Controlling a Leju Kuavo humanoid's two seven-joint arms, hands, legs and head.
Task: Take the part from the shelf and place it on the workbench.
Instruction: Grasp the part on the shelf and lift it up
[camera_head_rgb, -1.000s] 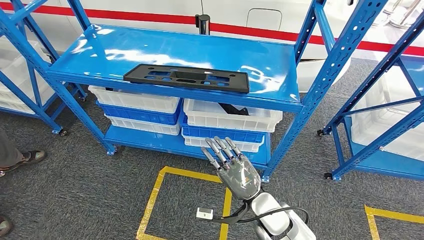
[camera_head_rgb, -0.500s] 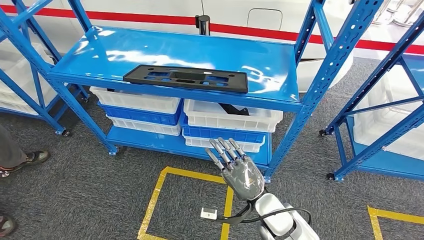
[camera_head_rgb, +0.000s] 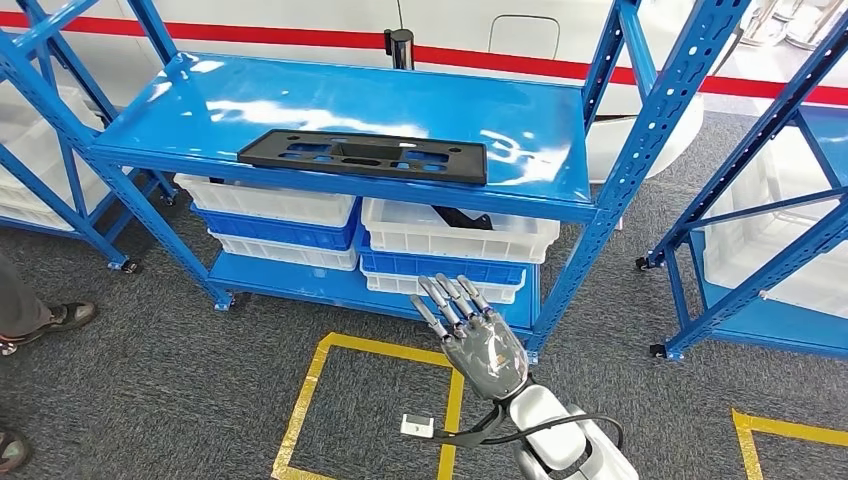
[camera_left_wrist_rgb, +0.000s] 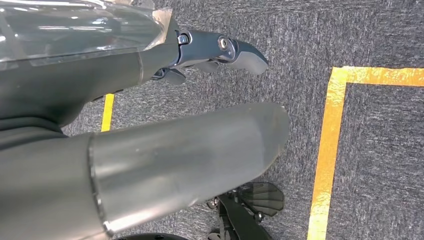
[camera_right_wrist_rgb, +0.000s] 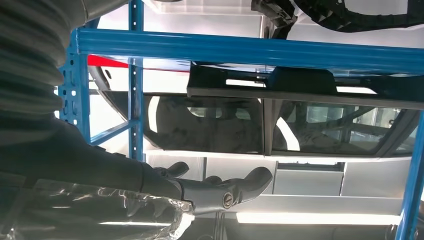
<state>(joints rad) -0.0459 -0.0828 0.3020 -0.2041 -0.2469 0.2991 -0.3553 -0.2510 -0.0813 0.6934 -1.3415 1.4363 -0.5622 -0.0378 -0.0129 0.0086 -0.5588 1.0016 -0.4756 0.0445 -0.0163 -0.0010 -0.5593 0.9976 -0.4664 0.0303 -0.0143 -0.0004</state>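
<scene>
A long flat black part (camera_head_rgb: 362, 156) with several cut-outs lies along the front edge of the blue rack's upper shelf (camera_head_rgb: 300, 95). My right hand (camera_head_rgb: 475, 335) is raised in front of the rack's lower level, below the part and somewhat to its right, fingers spread and holding nothing. In the right wrist view the same hand (camera_right_wrist_rgb: 220, 192) reaches out flat under the shelf edge, with the part (camera_right_wrist_rgb: 260, 82) seen edge-on beyond it. My left hand (camera_left_wrist_rgb: 175, 155) hangs over the grey carpet with nothing in it.
White bins (camera_head_rgb: 455, 235) and blue bins (camera_head_rgb: 275, 225) fill the rack's lower level. More blue racks stand at the left (camera_head_rgb: 40, 150) and right (camera_head_rgb: 760, 250). Yellow floor tape (camera_head_rgb: 310, 390) lies below, and a small white object (camera_head_rgb: 413, 425) is mounted on my right arm. A person's shoe (camera_head_rgb: 60, 317) is at the left.
The whole view has shifted slightly, so the rack sits a little further left. My right hand stays raised and open at about the same height.
</scene>
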